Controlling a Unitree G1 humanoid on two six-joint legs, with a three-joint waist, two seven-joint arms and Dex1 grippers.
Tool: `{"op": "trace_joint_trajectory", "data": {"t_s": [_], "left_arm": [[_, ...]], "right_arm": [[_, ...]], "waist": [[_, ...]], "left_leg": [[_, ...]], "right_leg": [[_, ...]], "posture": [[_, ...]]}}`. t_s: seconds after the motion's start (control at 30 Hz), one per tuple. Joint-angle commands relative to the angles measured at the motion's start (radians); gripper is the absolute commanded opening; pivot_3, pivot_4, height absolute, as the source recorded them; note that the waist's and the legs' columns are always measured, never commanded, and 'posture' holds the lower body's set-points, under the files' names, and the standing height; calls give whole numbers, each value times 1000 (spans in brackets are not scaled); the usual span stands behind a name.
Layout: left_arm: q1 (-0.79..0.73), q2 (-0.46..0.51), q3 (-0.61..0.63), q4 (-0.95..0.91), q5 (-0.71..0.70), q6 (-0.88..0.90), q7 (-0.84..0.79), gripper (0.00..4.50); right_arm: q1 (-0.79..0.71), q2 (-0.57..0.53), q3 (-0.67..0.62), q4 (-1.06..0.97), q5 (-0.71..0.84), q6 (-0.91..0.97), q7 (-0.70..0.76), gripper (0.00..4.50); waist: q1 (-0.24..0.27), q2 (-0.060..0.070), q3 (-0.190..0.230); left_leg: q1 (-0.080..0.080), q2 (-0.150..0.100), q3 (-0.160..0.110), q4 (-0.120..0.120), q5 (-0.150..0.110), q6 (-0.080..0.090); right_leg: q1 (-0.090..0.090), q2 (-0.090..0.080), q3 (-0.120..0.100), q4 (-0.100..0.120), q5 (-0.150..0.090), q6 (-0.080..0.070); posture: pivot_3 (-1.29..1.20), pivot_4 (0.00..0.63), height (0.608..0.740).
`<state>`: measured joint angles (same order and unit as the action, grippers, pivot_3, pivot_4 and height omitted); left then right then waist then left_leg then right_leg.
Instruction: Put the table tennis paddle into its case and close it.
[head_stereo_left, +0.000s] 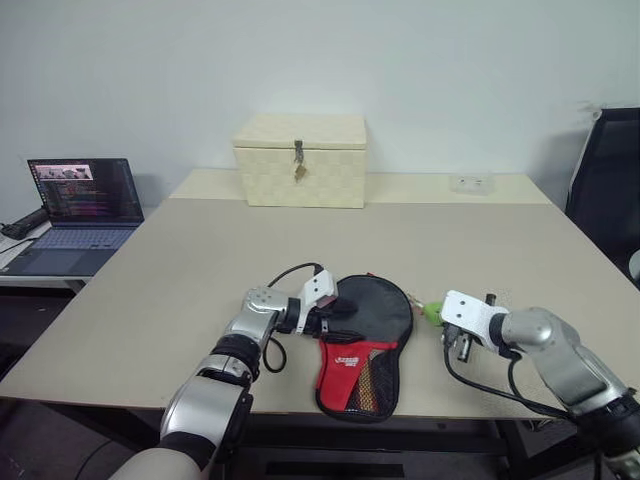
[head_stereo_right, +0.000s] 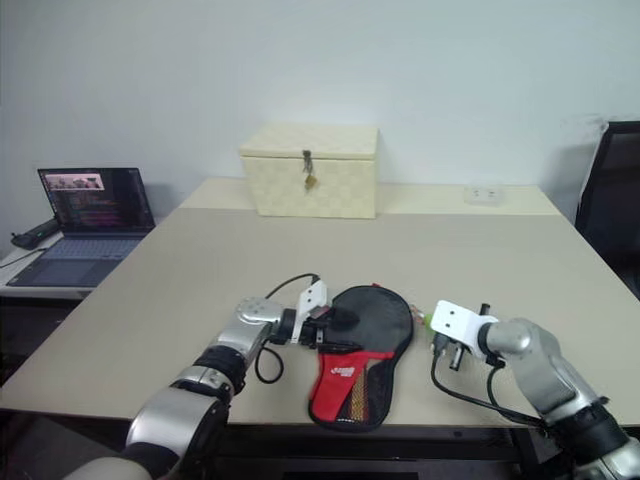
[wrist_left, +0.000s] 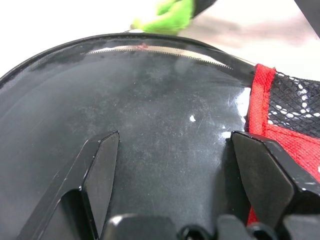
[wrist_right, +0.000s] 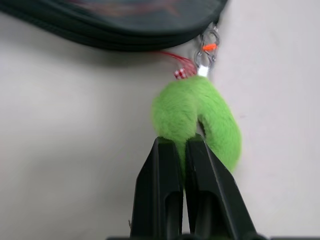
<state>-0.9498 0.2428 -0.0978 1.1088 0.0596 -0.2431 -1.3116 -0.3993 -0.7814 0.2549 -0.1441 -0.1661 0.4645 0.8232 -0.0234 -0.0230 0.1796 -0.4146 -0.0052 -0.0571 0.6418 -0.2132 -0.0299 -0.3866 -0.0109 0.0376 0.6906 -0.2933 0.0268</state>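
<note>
The case (head_stereo_left: 364, 345) lies near the bench's (head_stereo_left: 180, 270) front edge, long axis toward that edge. Its green tag (wrist_right: 197, 117), on the right side, is pinched in the closed right claw (wrist_right: 182, 150). The left claw (head_stereo_left: 335, 318) rests spread on the case's left side.

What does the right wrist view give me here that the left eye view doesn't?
Right wrist view alone: the right gripper shut on the fuzzy green pull tag, and the small metal clasp linking the tag to the case's edge.
Left eye view alone: the whole case flat on the table, the left gripper open at the case's round end, the cream box and the laptop.
Both: the green pull tag beside the case, at the right gripper.
</note>
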Motion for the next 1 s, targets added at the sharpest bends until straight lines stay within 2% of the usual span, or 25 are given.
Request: {"op": "trace_joint_trajectory", "data": {"t_s": [0.03,0.27,0.6,0.83,1.0], "left_arm": [[38,-18,-52,32,34,19,-20,3909],[32,-34,-58,45,41,20,-3,3909],[27,-54,-64,55,49,16,13,3909],[15,-65,-72,70,55,10,46,3909],[4,-83,-84,80,64,5,80,3909]], "right_arm": [[50,-55,-72,-164,62,89,71,25],[121,-127,-108,-431,246,268,214,25],[304,-264,-127,-669,408,329,306,25],[358,-266,-119,-844,557,420,282,25],[352,-229,-24,-903,604,462,208,25]], "waist": [[1,0,0],[2,0,0],[8,0,0],[25,0,-1],[27,0,-1]], "left_leg": [[0,0,0,0,0,0],[0,0,-2,1,-1,2],[1,-2,-8,2,-2,3],[0,-3,-15,3,-2,3],[0,-3,-18,3,-2,3]], "right_leg": [[0,-1,0,0,0,0],[3,-5,-2,-1,-2,4],[10,-8,-8,-9,-2,6],[14,-9,-17,-11,-3,7],[16,-9,-20,-12,-3,7]], "posture": [[0,150,740],[0,150,740],[0,150,740],[0,150,740],[0,150,740]]}}
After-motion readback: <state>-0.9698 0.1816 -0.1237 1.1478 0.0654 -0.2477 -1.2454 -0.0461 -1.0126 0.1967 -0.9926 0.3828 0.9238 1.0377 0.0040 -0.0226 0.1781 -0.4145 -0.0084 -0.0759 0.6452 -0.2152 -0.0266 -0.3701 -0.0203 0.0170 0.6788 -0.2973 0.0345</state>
